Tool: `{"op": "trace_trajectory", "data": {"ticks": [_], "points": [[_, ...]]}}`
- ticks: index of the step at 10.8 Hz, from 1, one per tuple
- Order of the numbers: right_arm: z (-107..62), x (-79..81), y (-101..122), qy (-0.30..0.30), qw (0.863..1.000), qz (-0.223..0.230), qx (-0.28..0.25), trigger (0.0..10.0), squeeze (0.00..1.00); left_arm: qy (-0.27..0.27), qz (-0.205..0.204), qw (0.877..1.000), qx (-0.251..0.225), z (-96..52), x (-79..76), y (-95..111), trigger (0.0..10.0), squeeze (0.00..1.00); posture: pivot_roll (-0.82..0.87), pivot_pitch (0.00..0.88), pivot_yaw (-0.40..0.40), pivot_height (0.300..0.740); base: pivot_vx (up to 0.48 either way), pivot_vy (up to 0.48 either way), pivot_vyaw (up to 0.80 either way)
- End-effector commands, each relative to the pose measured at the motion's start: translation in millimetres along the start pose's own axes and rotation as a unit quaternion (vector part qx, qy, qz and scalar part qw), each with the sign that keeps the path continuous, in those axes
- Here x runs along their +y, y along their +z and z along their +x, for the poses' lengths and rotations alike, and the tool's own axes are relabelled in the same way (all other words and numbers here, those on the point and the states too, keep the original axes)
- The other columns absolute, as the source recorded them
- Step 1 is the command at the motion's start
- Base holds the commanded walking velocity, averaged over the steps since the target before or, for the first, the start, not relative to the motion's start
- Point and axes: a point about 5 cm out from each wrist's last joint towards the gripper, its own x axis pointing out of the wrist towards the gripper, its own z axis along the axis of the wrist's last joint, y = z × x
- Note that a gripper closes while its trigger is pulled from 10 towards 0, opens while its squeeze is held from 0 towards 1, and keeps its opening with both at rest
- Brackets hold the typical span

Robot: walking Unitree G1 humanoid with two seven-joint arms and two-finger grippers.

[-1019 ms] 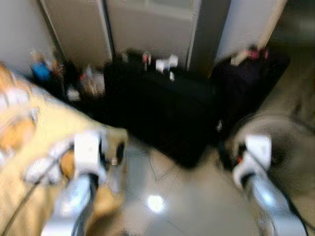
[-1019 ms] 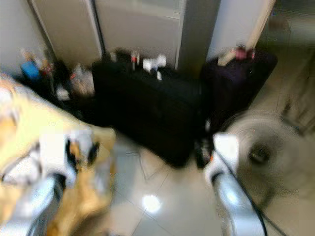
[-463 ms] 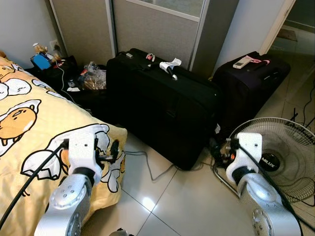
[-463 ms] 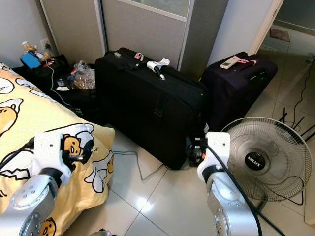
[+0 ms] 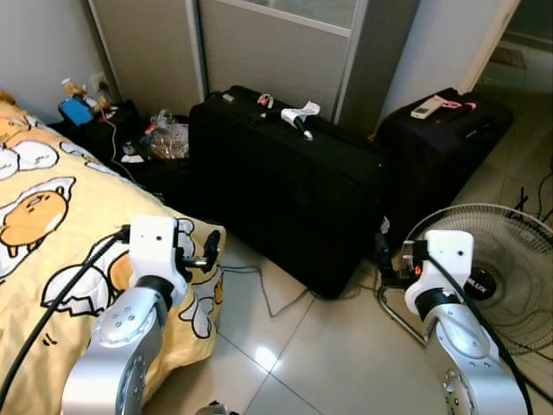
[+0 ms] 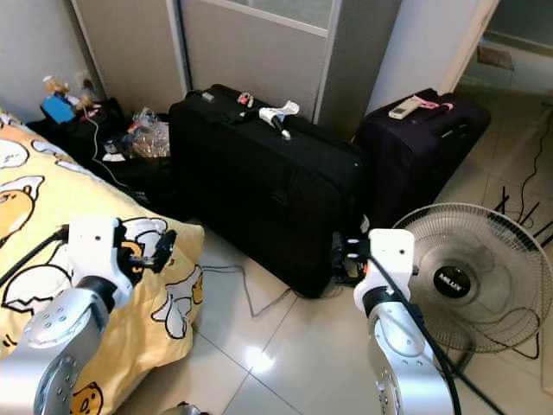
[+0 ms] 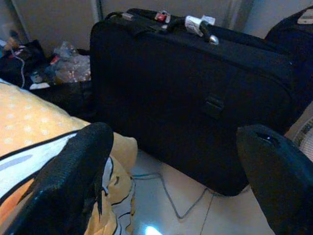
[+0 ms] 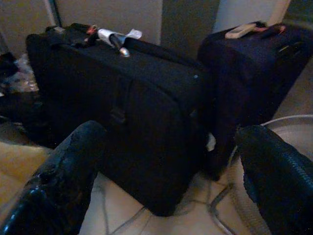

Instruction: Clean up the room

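A large black suitcase (image 5: pixel 285 186) stands upright on the tiled floor in front of me, with a white tag (image 5: pixel 298 111) on its handle. A smaller dark purple suitcase (image 5: pixel 441 143) stands to its right with a remote-like item (image 5: pixel 426 107) on top. My left gripper (image 5: pixel 206 251) hovers over the corner of the yellow cartoon bedspread (image 5: pixel 52 225), fingers (image 7: pixel 73 171) spread open and empty. My right gripper (image 5: pixel 386 259) is raised near the fan, its fingers (image 8: pixel 68 171) open with nothing between them.
A floor fan (image 5: pixel 505 259) stands at the right. A grey cable (image 5: pixel 268 298) trails across the tiles. Bags and clutter (image 5: pixel 130 138) with small bottles (image 5: pixel 78 99) fill the back left corner. Cables (image 6: pixel 518 190) lie near the doorway at the right.
The view was blurred a second ago and is now sharp; the camera has shifted slightly. Both grippers sit a little higher in the picture than half a second ago.
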Motion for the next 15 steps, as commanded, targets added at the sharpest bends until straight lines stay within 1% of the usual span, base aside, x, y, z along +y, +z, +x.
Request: {"op": "trace_trajectory", "data": {"ticks": [1, 2, 3, 4, 5, 6, 7, 8, 10, 11, 13, 15], "points": [[-1.6, 1.6, 0.4, 0.013, 1.0, -0.013, -0.003, 10.0, 1.0, -0.011, 0.004, 1.0, 0.001, 1.5, -2.3, 0.3, 10.0, 1.0, 0.04, 0.0, 0.011, 0.74, 0.0, 0.0, 0.8], [-0.4, 6.5, 3.1, 0.032, 0.999, -0.021, -0.018, 10.0, 1.0, -0.009, 0.016, 1.0, -0.01, 2.4, -2.4, 1.6, 10.0, 1.0, 0.04, 0.0, 0.015, 0.74, 0.0, 0.0, 0.8], [0.1, 11.1, 5.7, 0.052, 0.998, -0.018, -0.027, 10.0, 1.0, 0.011, 0.022, 0.999, -0.027, 2.8, 0.0, 3.0, 10.0, 1.0, 0.04, 0.0, 0.015, 0.74, 0.0, 0.0, 0.8], [0.0, 11.9, 5.8, 0.058, 0.998, -0.012, -0.027, 10.0, 1.0, 0.023, 0.022, 0.999, -0.03, 3.1, 1.7, 3.0, 10.0, 1.0, 0.04, 0.0, 0.014, 0.74, 0.0, 0.0, 0.8], [-1.2, 11.4, 2.7, 0.063, 0.998, -0.008, -0.017, 10.0, 1.0, 0.047, 0.043, 0.997, -0.045, 2.2, 5.8, 3.6, 10.0, 1.0, 0.05, 0.0, 0.006, 0.74, 0.0, 0.0, 0.8], [-1.8, 12.5, 0.8, 0.078, 0.997, -0.003, -0.01, 10.0, 1.0, 0.038, 0.042, 0.998, -0.026, 0.8, 5.2, -1.3, 10.0, 1.0, 0.05, 0.0, 0.002, 0.74, 0.0, 0.0, 0.8], [-1.9, 14.2, 0.8, 0.094, 0.996, -0.001, -0.01, 10.0, 1.0, 0.019, 0.04, 0.999, -0.015, 0.0, 2.1, -4.3, 10.0, 0.55, 0.05, 0.0, 0.0, 0.74, 0.0, 0.0, 0.8], [-1.1, 14.8, 1.3, 0.098, 0.995, 0.004, -0.009, 10.0, 1.0, 0.017, 0.054, 0.998, -0.019, 1.1, 0.1, -4.2, 10.0, 0.0, 0.04, 0.0, 0.003, 0.74, 0.0, 0.0, 0.8], [-2.6, 13.3, -1.6, 0.089, 0.996, 0.021, -0.002, 10.0, 1.0, 0.003, 0.066, 0.998, -0.019, 2.3, -2.4, -4.2, 10.0, 0.0, 0.04, 0.0, 0.012, 0.74, 0.0, 0.0, 0.8], [-3.4, 13.8, -2.9, 0.089, 0.996, 0.015, -0.003, 10.0, 1.0, -0.002, 0.069, 0.997, -0.019, 2.4, -3.0, -3.8, 10.0, 0.0, 0.03, 0.0, 0.013, 0.74, 0.0, 0.0, 0.8], [-2.4, 12.8, -2.8, 0.082, 0.996, 0.021, -0.003, 10.0, 1.0, -0.003, 0.066, 0.998, -0.02, 3.2, -3.7, -3.6, 10.0, 0.0, 0.03, 0.0, 0.015, 0.74, 0.0, 0.0, 0.8], [-1.5, 7.4, -3.3, 0.056, 0.998, 0.027, -0.001, 10.0, 1.0, -0.005, 0.067, 0.998, -0.019, 3.8, -4.0, -3.7, 10.0, 0.0, 0.03, 0.0, 0.016, 0.74, 0.0, 0.0, 0.0]]}}
